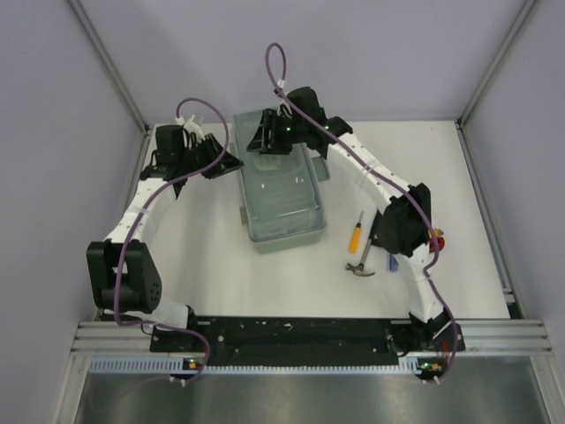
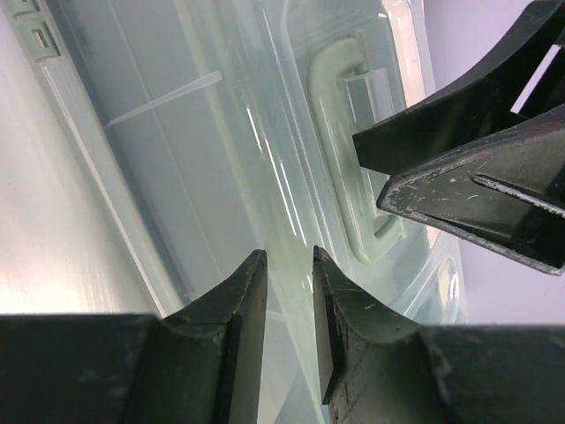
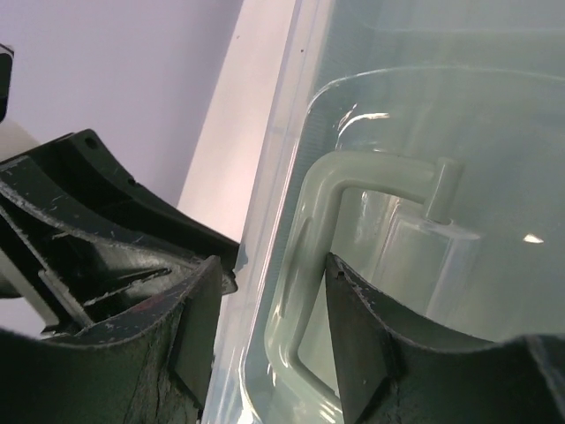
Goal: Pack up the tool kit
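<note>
1. The pale green translucent plastic toolbox (image 1: 278,208) sits mid-table, lid down.
2. The right gripper (image 3: 274,265) is at the box's far end. Its fingers are parted around the pale green carry handle (image 3: 305,234), with a gap showing on one side.
3. The left gripper (image 2: 290,283) is at the far left rim, fingers a narrow slit apart. I can't tell if it is pinching anything.
4. A yellow-handled screwdriver (image 1: 354,237) and a small hammer (image 1: 360,267) lie on the white table (image 1: 212,256) to the right of the box.

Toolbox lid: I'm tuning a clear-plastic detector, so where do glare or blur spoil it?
Left wrist: white glare streaks across the toolbox lid. Right wrist: only small highlights, handle sharp. Top external: even light, faint sheen, no visible blur.
</note>
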